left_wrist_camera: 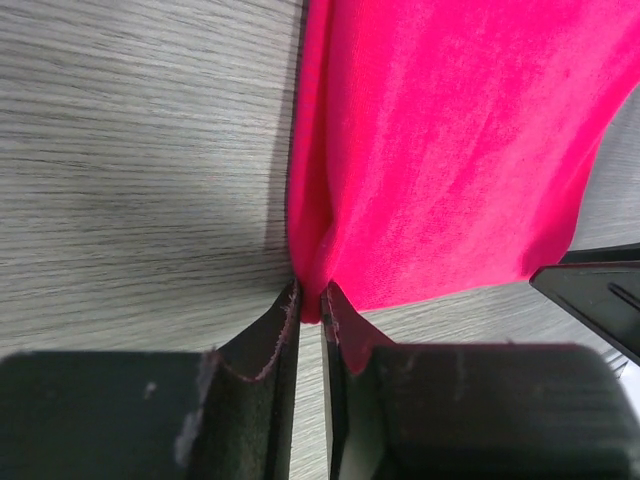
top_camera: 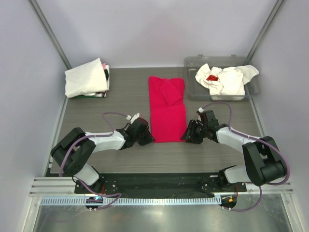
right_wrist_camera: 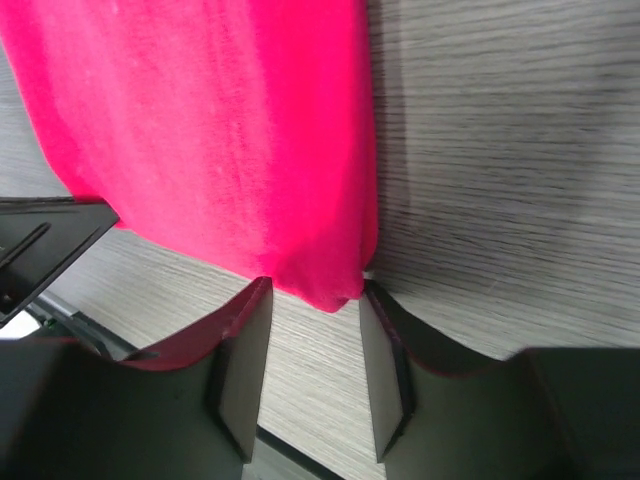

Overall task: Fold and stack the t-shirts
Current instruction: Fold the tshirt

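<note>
The crimson red t-shirt lies folded into a long strip in the middle of the table. My left gripper is at its near left corner, jaws pinched shut on the cloth corner. My right gripper is at the near right corner. Its jaws stand open, with the red corner lying between the fingertips. White t-shirts, one with a small red mark, lie crumpled in the clear tub. A folded white shirt pile sits at the back left.
The tub stands at the back right, close to the right wall. The folded pile lies against the left wall. Bare grey wood table lies between the pile and the red shirt. The other gripper shows at the edge of each wrist view.
</note>
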### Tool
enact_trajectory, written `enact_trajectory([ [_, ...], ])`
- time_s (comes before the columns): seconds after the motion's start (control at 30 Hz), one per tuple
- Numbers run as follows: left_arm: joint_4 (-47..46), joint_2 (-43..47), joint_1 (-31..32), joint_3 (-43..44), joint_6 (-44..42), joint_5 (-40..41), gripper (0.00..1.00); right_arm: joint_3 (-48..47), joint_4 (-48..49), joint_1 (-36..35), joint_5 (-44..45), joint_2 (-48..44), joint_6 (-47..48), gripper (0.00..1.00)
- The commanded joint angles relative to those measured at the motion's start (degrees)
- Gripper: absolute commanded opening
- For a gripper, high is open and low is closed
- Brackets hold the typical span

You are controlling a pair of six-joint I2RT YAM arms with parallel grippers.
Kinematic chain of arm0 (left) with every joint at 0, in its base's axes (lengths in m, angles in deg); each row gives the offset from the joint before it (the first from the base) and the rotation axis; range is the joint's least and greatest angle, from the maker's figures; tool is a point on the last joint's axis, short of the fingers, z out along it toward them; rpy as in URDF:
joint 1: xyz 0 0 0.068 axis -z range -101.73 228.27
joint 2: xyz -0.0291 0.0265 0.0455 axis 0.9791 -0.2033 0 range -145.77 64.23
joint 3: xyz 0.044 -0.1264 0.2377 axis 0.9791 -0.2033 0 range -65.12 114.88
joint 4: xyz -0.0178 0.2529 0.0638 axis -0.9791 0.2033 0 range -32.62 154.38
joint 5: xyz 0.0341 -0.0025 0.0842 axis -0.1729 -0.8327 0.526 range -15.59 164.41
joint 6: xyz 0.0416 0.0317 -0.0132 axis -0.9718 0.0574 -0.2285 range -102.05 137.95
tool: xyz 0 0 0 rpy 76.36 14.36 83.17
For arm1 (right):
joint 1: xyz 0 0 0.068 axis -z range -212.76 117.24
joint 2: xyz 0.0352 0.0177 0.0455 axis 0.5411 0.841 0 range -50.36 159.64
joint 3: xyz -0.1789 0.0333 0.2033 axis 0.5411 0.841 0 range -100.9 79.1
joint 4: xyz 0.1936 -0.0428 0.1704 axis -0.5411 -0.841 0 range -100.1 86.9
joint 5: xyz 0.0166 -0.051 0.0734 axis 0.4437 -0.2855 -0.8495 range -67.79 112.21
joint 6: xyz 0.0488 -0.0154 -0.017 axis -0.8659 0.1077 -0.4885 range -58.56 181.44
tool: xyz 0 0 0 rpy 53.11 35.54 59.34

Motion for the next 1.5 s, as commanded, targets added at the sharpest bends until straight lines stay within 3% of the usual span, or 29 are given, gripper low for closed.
enact_trajectory([
  [0.0,3.6,-1.2,0.2,-1.2,-0.7,2.5,0.13,2.2,-6.0,0.0,7.5,0.3,1.2,0.44],
  [0.3,1.9,-1.8,0.2,-1.2,-0.3,2.1,0.07,2.6,-6.1,0.0,8.2,0.2,0.8,0.26],
  [0.4,1.8,-1.7,0.2,-1.2,-0.2,2.1,0.00,2.6,-5.9,0.0,8.2,0.2,0.6,0.20],
  [0.63,2.9,0.7,0.3,-1.9,1.5,1.0,0.00,2.6,-7.0,0.0,6.9,-1.2,0.0,0.01],
  [0.87,11.2,11.3,4.9,-2.2,5.0,3.8,0.00,1.7,-15.7,-0.7,5.6,-10.3,-0.9,0.01],
  [1.17,23.2,25.2,19.4,-2.5,14.2,11.2,0.00,-0.9,-31.3,-5.0,2.3,-25.2,-6.5,0.01],
  [1.47,40.9,29.6,43.7,6.4,28.2,26.2,0.00,-6.8,-45.4,-16.8,8.8,-42.5,-20.1,0.01],
])
